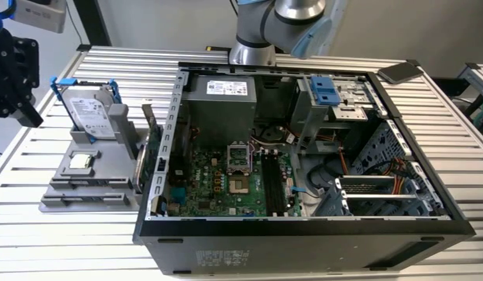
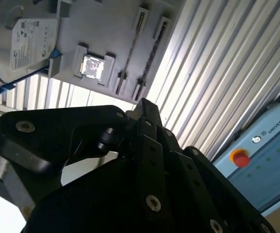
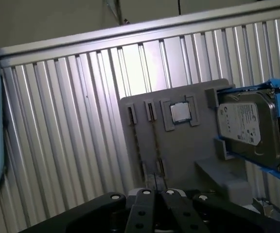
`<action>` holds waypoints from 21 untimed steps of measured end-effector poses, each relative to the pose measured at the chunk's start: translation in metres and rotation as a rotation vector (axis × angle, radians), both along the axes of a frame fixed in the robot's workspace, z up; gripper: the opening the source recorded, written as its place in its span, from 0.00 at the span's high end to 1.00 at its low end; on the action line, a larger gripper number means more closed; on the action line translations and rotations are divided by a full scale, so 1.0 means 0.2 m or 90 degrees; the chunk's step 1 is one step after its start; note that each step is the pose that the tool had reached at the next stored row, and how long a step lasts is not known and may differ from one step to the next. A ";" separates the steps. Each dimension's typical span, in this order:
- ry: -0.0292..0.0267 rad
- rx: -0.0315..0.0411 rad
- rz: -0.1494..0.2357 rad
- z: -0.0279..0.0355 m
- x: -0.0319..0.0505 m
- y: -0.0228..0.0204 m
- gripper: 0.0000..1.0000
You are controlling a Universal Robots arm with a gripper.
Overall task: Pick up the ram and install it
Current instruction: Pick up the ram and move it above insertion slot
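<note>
My black gripper (image 1: pixel 24 114) hangs at the exterior view's far left, above and beside the grey parts holder (image 1: pixel 108 175). Its fingers stand together, shut on nothing, in both wrist views (image 2: pixel 145 104) (image 3: pixel 157 191). Beneath them run the holder's two narrow slots (image 3: pixel 145 141) (image 2: pixel 142 53), each with a thin dark strip along it; I cannot tell whether either strip is the ram. The open computer case (image 1: pixel 304 225) lies to the right, with long black motherboard slots (image 1: pixel 274 181) inside.
The holder also carries a hard drive (image 1: pixel 93 114) in a blue frame, a processor chip (image 1: pixel 82 159) and an upright green card (image 1: pixel 151 146). The arm's base (image 1: pixel 253 50) stands behind the case. A panel with a red button (image 2: pixel 239 158) lies beside the slatted table (image 1: pixel 38 240).
</note>
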State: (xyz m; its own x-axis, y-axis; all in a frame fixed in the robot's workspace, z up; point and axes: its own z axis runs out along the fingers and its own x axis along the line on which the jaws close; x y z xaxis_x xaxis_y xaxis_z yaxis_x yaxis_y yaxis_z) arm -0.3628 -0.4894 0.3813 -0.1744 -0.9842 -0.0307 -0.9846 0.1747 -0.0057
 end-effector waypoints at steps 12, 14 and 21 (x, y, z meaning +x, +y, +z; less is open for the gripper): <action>0.0000 0.0018 0.135 0.000 0.000 0.001 1.00; 0.0000 0.0024 0.156 0.000 0.000 0.001 1.00; 0.0000 0.0046 0.230 0.000 0.000 0.001 1.00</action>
